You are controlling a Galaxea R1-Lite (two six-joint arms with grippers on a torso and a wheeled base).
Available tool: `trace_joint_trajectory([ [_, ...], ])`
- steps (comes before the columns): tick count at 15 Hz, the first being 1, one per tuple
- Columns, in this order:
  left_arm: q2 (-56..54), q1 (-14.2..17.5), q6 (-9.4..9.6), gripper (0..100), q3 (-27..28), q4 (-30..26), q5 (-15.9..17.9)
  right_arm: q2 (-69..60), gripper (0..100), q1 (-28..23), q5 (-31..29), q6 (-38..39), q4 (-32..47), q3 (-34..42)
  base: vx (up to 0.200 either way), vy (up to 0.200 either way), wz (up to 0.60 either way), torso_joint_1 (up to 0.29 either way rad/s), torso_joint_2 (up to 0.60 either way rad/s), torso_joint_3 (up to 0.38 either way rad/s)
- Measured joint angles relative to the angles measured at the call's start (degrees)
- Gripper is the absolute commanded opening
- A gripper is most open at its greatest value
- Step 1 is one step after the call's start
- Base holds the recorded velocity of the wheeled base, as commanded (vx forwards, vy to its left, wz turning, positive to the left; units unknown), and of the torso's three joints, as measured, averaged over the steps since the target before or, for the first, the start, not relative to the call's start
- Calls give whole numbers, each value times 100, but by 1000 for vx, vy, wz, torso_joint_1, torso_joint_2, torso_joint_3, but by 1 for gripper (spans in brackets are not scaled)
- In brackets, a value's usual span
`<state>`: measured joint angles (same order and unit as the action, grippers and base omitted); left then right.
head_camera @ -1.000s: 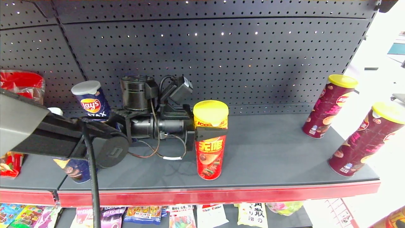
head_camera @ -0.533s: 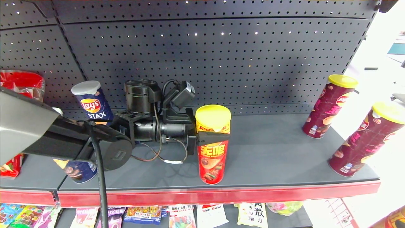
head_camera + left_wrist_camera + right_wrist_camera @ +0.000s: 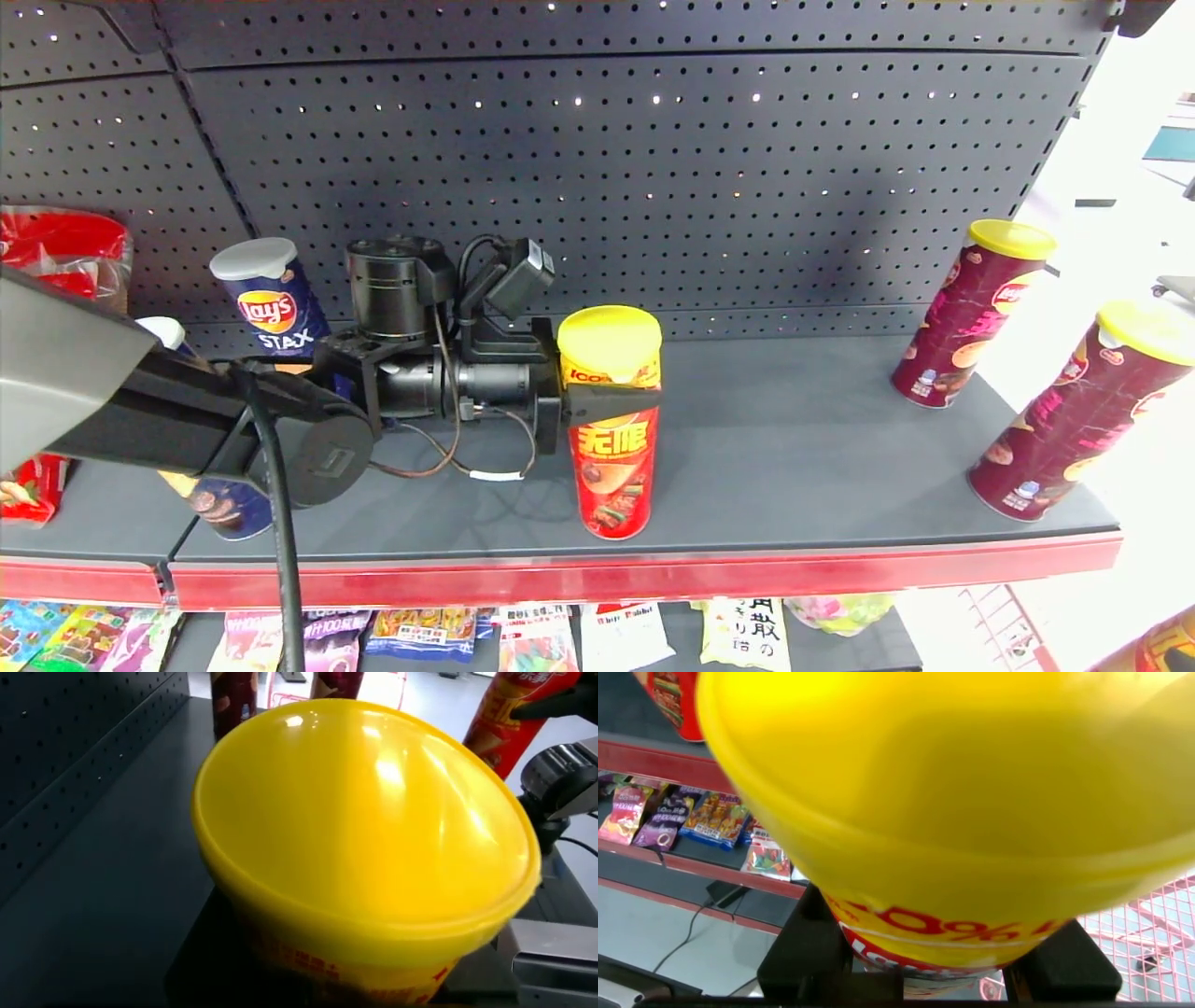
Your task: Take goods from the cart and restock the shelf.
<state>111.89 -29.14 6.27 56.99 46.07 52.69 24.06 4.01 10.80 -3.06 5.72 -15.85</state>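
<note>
Shelf (image 3: 794, 448), right of the blue can (image 3: 271, 299): my left fingers (image 3: 611, 399) clamp a seemingly light, dentable red can (image 3: 611, 476) under its lid (image 3: 609, 333); right fingers (image 3: 808, 952) clamp a second can (image 3: 952, 812).

left arm (image 3: 168, 415): stretched level from the left toward the middle | left gripper (image 3: 609, 397): turned sideways, fingers clamped on red can (image 3: 611, 471) | right gripper (image 3: 934, 971): fingers closed around yellow-lidded can (image 3: 952, 793)
</note>
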Motion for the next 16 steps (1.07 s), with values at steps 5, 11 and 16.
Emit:
trace_joint_trajectory([
  [5, -122, 26, 5, 0, -118, -4, 44, 0, 0, 0, -2, 0, 0, 2, 0, 0, 0, 0, 0, 0],
  [11, -317, -7, 18, 0, -542, 46, 41, -6, 0, -2, -7, 0, -2, -29, 0, 0, 0, 0, 0, 0],
  [16, -334, -10, 18, 0, -551, 27, 49, -26, 0, -7, -10, 0, -6, -29, 0, 0, 0, 0, 0, 0],
])
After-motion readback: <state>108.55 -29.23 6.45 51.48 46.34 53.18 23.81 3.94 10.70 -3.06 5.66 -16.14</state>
